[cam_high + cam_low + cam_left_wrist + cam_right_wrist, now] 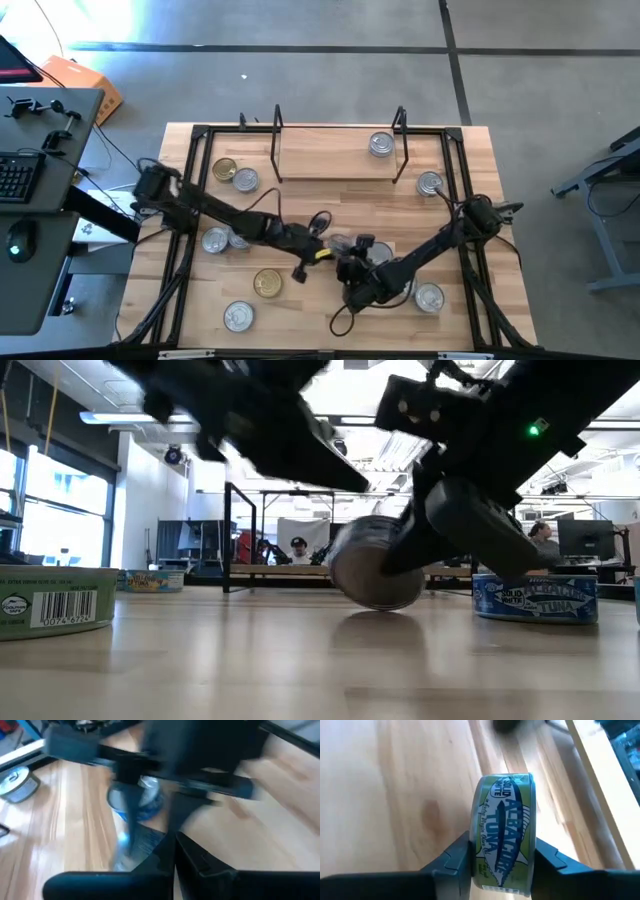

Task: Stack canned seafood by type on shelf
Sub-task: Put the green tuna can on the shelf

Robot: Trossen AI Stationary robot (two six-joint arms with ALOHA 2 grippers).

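Observation:
My right gripper (502, 857) is shut on a green-labelled tuna tin (504, 830) near the table's middle (352, 272). The low view shows this tin (378, 565) just above the wood. My left gripper (172, 852) is close beside it, blurred, its fingers together and holding nothing; a blue-labelled tin (144, 800) lies beyond it. The shelf (340, 160) stands at the far edge with one silver tin (380, 145) on its board. Other tins lie flat on the table: gold lids (225, 170) (267, 283) and silver lids (238, 316) (428, 297). My right gripper pinches the green tuna tin between its two fingers, one on each flat face (481, 862), so the labelled side wall faces the wrist camera. The fingers slant down from above. The tin stands on edge, slightly tilted, and is lifted clear of the table (378, 605).
More tins lie on the left (215, 240), beside the shelf (430, 183) and near the low camera (50, 600) (535, 598). The black table frame (460, 180) runs along the sides. The two arms cross closely at mid-table. People sit in the room behind.

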